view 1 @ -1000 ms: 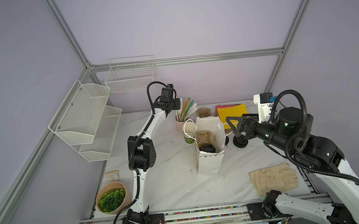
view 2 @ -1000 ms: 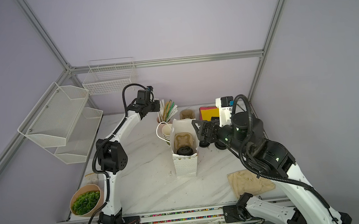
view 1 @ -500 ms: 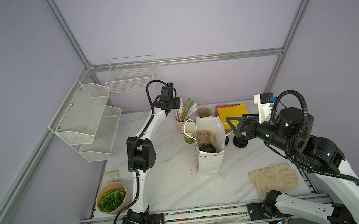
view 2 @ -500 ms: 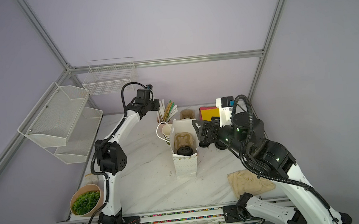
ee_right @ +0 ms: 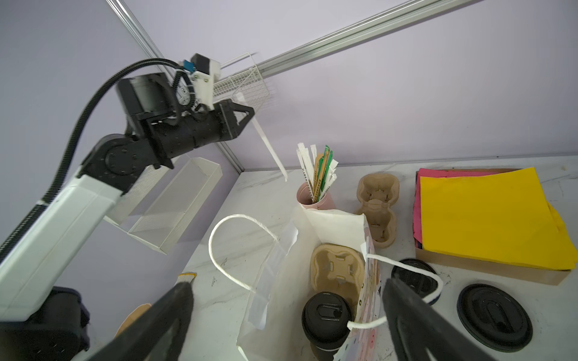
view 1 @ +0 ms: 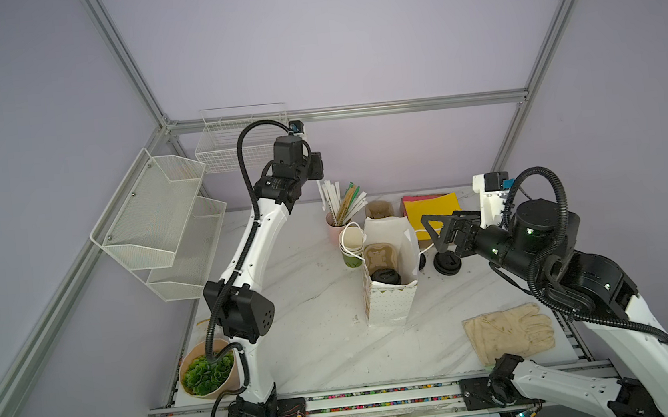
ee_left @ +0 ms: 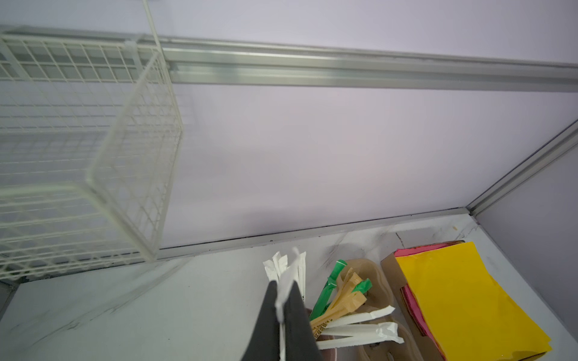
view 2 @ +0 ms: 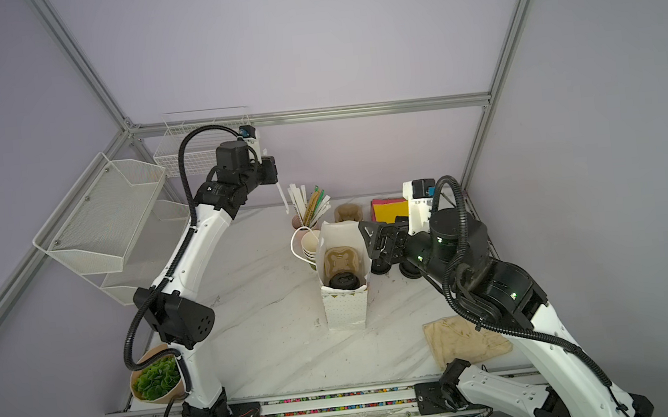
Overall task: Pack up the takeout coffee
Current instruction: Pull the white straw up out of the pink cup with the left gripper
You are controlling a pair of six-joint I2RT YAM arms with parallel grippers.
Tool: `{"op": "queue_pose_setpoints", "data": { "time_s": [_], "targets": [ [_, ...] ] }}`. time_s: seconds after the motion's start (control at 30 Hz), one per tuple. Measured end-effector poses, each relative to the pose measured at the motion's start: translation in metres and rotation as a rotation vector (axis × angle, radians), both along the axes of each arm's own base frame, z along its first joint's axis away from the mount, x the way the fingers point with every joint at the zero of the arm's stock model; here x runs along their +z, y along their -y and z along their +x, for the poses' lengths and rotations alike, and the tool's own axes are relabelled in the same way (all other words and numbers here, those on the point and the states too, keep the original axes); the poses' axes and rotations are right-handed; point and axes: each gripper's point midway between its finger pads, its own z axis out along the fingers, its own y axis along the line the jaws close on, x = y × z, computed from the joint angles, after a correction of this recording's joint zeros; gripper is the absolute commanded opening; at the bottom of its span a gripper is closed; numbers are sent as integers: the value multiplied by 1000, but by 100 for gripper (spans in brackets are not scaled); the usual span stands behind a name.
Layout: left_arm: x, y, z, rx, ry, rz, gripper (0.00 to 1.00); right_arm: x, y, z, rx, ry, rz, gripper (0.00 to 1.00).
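Right wrist view: the takeout coffee point(ee_right: 327, 315), black lid on, stands upright inside the white paper bag point(ee_right: 272, 281), next to a cardboard cup carrier point(ee_right: 337, 268). The right end effector point(ee_right: 287, 287) hangs high by the bag's right side, jaws spread wide and gripping nothing. The left end effector point(ee_right: 248, 114), high over the pink cup point(ee_right: 316, 201) of straws, is clamped on one white wrapped straw point(ee_right: 270, 150) that slants down clear of the cup. Loose black lids point(ee_right: 494, 315) lie on the counter point(ee_right: 244, 193).

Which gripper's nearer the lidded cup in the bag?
Right. The right gripper stands open beside the paper bag holding the lidded cup; the left gripper is raised farther back near the pink straw cup, shut on a white straw.
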Motion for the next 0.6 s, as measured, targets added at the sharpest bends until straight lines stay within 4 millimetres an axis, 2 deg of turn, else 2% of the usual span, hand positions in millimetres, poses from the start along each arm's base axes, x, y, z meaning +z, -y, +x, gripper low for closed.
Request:
{"op": "queue_pose_setpoints", "data": {
  "time_s": [0.07, 0.17, 0.23, 0.33, 0.4, 0.47, 0.53, 0.6],
  "targets": [
    [30, -3, -20, -3, 46, -28, 0, -3, 2, 5, -31, -10, -1, 97],
    [82, -1, -63, -38, 138, -69, 0, -8, 9, 12, -92, -24, -1, 97],
    [119, 10, -103, -88, 210, -99, 0, -11, 14, 16, -136, -33, 2, 97],
    [157, 34, -164, -189, 291, -141, 0, -15, 22, 21, -201, -49, 15, 97],
    [172, 49, -199, -260, 322, -165, 0, -17, 25, 25, -233, -59, 21, 97],
    [176, 58, -223, -307, 332, -182, 0, -21, 25, 28, -255, -72, 23, 97],
    [170, 65, -236, -343, 324, -186, 0, -25, 25, 32, -272, -86, 22, 97],
    [156, 74, -241, -367, 303, -182, 0, -28, 23, 35, -283, -98, 21, 97]
  ]
}}
